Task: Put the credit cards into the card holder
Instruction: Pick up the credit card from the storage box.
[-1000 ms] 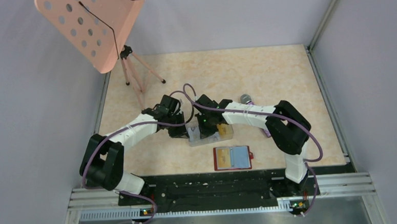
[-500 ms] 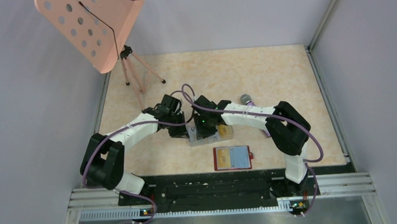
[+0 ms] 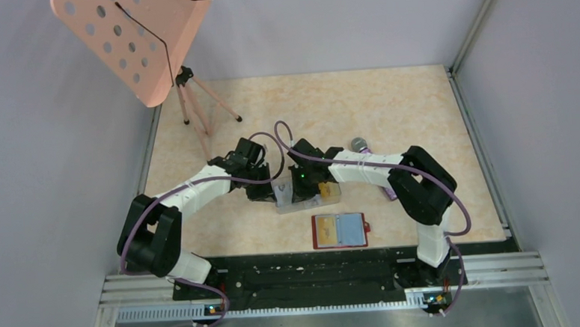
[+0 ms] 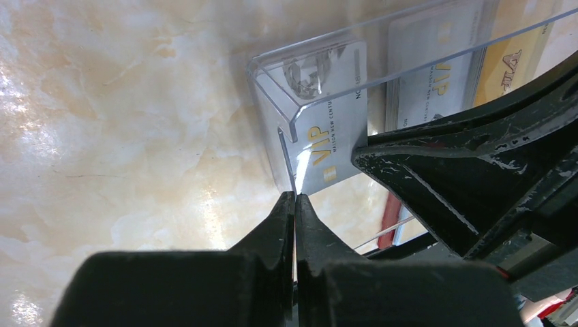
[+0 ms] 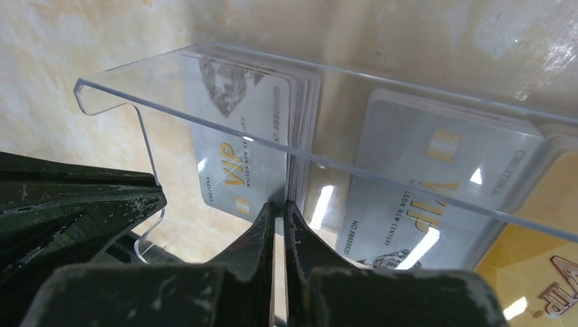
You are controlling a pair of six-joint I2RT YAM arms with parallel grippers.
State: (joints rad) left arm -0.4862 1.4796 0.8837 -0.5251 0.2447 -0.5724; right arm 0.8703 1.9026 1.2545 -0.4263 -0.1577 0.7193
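**Two shut claws crowd one card holder [image 5: 109, 85]**

Both claws are closed and close together. A bump or hard push could tip the light card holder and spill it. The left claw [image 4: 294, 197] touches its thin side wall. The right claw [image 5: 276, 204] sits at the bottom edge of the pale cards [image 5: 235, 136] standing inside; it may be pinching one.

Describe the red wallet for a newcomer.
On the beige table, look near the front edge, between the arm bases. The wallet lies flat there; its red rim around yellow and pale-blue cards sets it apart from the clear card holder behind.
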